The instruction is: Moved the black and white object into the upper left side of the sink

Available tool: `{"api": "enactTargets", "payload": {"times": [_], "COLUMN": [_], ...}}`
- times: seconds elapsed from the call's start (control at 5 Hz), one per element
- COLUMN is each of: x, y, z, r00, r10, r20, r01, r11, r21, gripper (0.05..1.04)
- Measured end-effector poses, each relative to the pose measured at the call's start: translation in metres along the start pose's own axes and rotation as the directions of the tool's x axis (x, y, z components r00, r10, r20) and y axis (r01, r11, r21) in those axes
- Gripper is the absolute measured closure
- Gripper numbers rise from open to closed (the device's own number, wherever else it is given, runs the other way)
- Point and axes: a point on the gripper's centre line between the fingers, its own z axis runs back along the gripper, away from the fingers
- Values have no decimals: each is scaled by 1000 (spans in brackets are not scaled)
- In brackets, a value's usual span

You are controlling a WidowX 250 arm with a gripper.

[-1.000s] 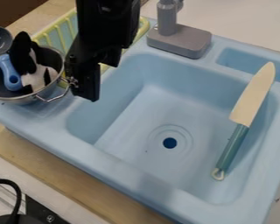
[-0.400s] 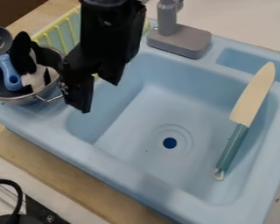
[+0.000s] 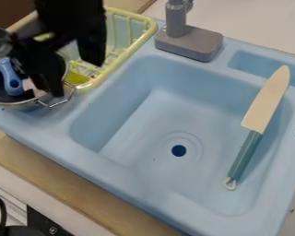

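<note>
I have the claw (image 3: 77,79) parted and empty above the metal pot (image 3: 14,105), where the black and white plush (image 3: 30,87) sits partly hidden, so I judge the grasp, carry and release into the sink's (image 3: 131,184) upper left all remain

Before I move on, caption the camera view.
Black pincer over a metal pot at the blue sink's left edge, knife slanting along its right side.

The lone view looks from above the near side of the sink (image 3: 138,182), slanting down towards the faucet (image 3: 176,20), close enough to crop the worktop (image 3: 70,189).
</note>
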Motion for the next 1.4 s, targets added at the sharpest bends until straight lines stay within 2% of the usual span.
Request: {"api": "enactTargets", "payload": {"times": [0.2,0.4,0.6,1.0,1.4], "x": [-16,-33,-50,-76,-88], "y": [-4,-2,5,5,3], "z": [11,8,4,10,2], "r00": [995,976,961,953,954], "r10": [-51,-124,-151,-122,-100], "r20": [-88,-180,-230,-276,-282], "r01": [49,115,112,83,69], "r11": [999,992,979,985,990], "r21": [-22,-61,-172,-151,-121], "gripper": [87,87,87,87,87]}}
